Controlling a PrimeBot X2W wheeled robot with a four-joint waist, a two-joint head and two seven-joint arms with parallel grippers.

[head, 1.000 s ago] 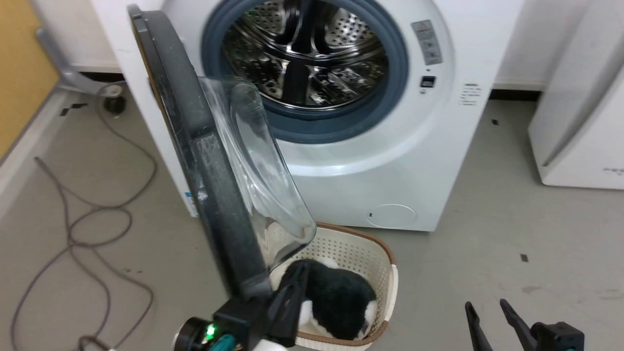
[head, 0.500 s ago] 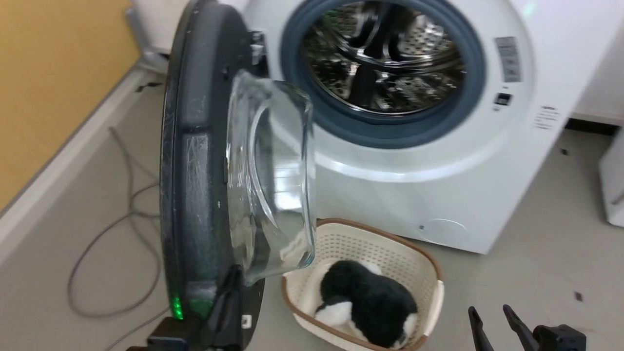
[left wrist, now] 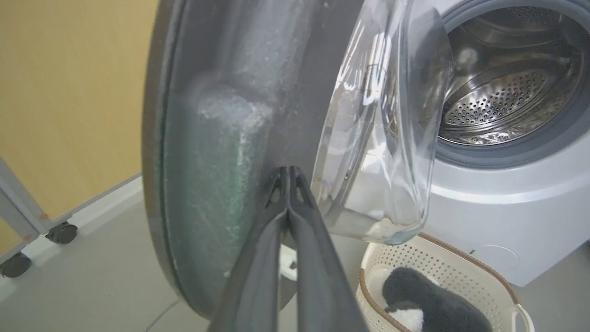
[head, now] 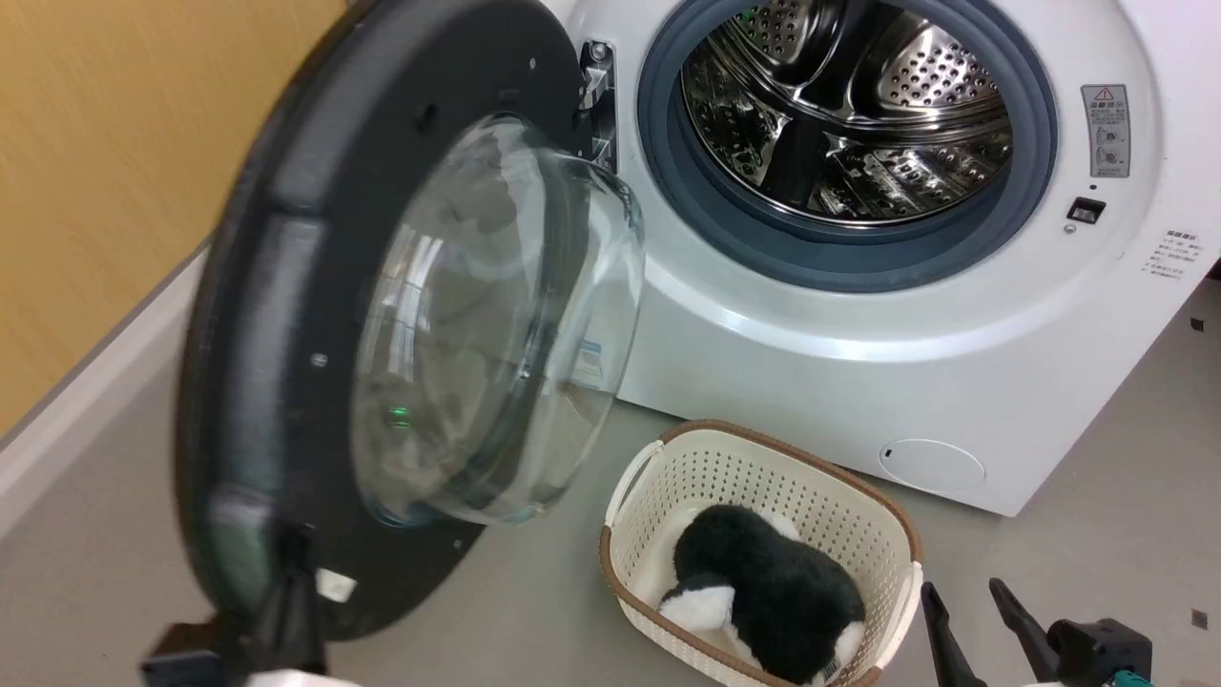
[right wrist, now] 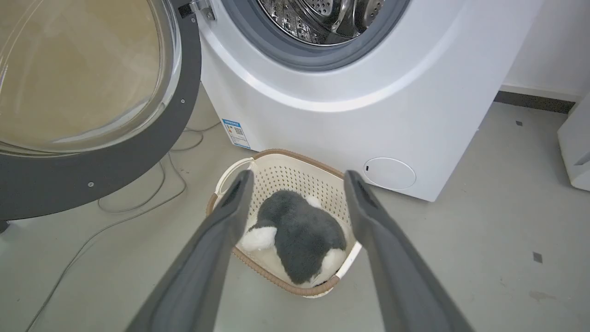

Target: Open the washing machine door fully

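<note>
The washing machine (head: 811, 363) stands with its steel drum (head: 849, 114) exposed. Its door (head: 267, 315) hangs swung out to the left, the inner face and clear glass bowl (head: 496, 324) turned toward me. My left gripper (head: 294, 553) is shut, and its joined fingertips (left wrist: 289, 173) press against the door (left wrist: 221, 115) on the dark inner rim, low beside the glass. My right gripper (head: 962, 590) stays open at the lower right, away from the door (right wrist: 92, 184). Its spread fingers (right wrist: 230, 207) frame the basket below.
A cream basket (head: 763, 448) holding a black-and-white plush toy (head: 763, 592) sits on the floor before the machine. A yellow wall (head: 95, 191) runs close behind the door. A cable (right wrist: 115, 216) lies on the floor beneath the door. Castor wheels (left wrist: 60, 233) stand by the wall.
The head camera has turned left. Against the machine, the door has swung wider, from edge-on to showing its inner face. My left gripper went with its lower rim. The right gripper moved a little as my body turned.
</note>
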